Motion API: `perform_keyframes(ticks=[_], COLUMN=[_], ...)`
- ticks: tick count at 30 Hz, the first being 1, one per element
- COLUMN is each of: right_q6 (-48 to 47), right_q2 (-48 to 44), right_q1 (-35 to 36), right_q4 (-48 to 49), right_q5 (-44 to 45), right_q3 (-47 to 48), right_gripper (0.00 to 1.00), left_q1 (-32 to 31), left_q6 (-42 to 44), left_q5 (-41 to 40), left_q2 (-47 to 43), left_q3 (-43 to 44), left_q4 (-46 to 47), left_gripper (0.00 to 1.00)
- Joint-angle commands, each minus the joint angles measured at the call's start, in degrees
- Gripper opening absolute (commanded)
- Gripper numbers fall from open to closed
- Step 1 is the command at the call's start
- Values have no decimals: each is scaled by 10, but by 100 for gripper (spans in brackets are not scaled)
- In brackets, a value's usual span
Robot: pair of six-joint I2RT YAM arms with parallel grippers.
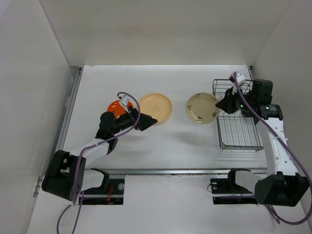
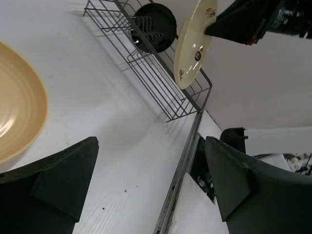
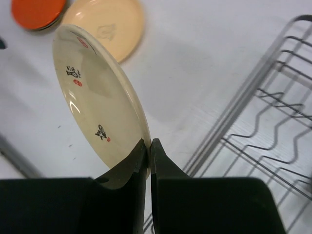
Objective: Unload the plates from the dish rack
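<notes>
The right gripper (image 3: 148, 144) clamped the beige plate's (image 3: 102, 112) rim at the dish rack's (image 1: 239, 131) nine o'clock. The left gripper (image 1: 148, 122), fingers apart, sat at the peach plate's (image 1: 157, 106) seven o'clock.

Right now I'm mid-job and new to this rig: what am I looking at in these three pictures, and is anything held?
Two robot arms are bolted at the near edge of the table. The overhead picture looks down from behind them: left arm, right arm. The other two come from a camera on each wrist, looking along its jaws. On the table lie a peach plate and an orange plate, partly under the left arm. The wire dish rack sits at the right; a black plate shows in it. The right jaws are shut on the rim of a beige plate, held tilted beside the rack. The left jaws are open and empty.
</notes>
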Motion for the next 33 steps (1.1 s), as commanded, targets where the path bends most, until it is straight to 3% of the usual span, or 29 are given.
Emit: perform_keyframes(ticks=[1, 16, 22, 26, 27, 30, 31, 33], right_q6=[-45, -55, -60, -60, -60, -60, -66, -66], right_q2=[0, 29, 29, 29, 29, 29, 29, 29], right_q1=[21, 109, 121, 121, 121, 121, 121, 121], right_q4=[-45, -62, -62, -68, -68, -68, -68, -68], right_q5=[-112, -135, -135, -135, -135, -135, -135, -135], right_q3=[43, 49, 49, 43, 43, 43, 43, 43], right_gripper=[0, 0, 0, 0, 0, 0, 0, 3], left_q1=[-27, -154, -196, -210, -215, -226, -232, -232], left_q6=[57, 177, 211, 222, 229, 241, 241, 241], left_q5=[39, -22, -64, -89, -94, -116, -123, -130], left_q2=[-5, 39, 70, 83, 83, 88, 88, 88], left_q3=[48, 165, 222, 247, 247, 264, 272, 272], left_q4=[53, -116, -177, -211, -226, -258, -265, -271], left_gripper=[88, 85, 77, 54, 34, 6, 0, 0])
